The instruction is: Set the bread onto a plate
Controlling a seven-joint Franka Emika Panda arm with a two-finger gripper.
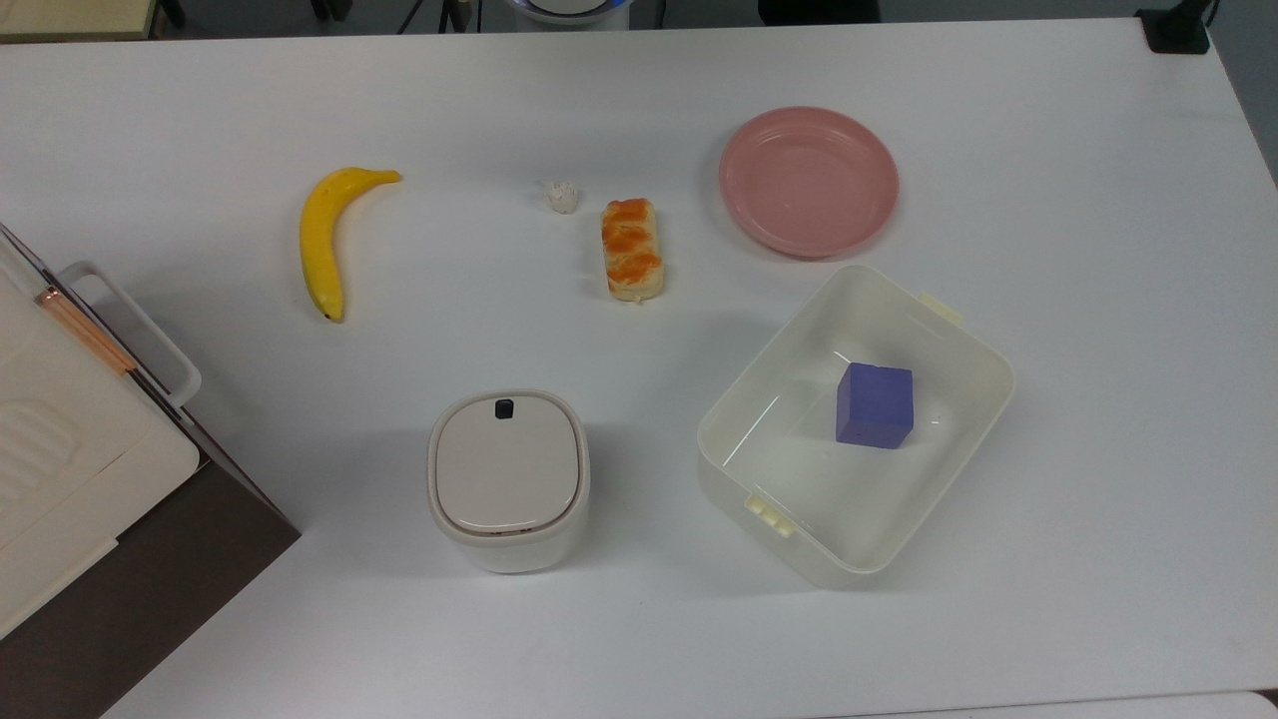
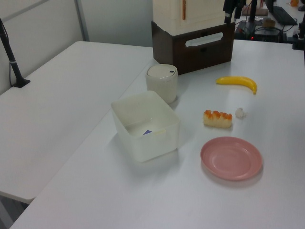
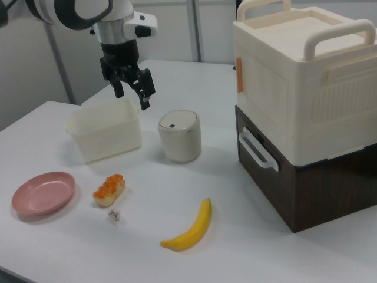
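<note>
Pink and shallow, the plate (image 1: pixel 809 180) sits bare on the white table (image 1: pixel 1098 300), with the bread (image 1: pixel 631 248) lying flat on the tabletop just to the top view's left of it, close but not touching. The bun's glazed orange-brown patches face up. A tiny white lump (image 1: pixel 562 196) rests beside the bread's far end, and a banana (image 1: pixel 329 235) lies well apart toward the top view's left.

In the right view the gripper (image 3: pixel 132 94) hangs in the air above the cream tub (image 3: pixel 105 132), well clear of the bread (image 3: pixel 109 189) and the plate (image 3: pixel 43 193); its two black fingers (image 3: pixel 144 91) stand spread apart with nothing between them.

The cream tub (image 1: pixel 859 419) is open-topped and holds a purple cube (image 1: pixel 875 404) on its floor. Near it in the top view, toward the left, stands a small lidded bin (image 1: pixel 507 479) with a dark button on its lid. A cream carrying case (image 3: pixel 306 76) with handles rests on a dark brown box (image 3: pixel 306 183) at the right view's right side
</note>
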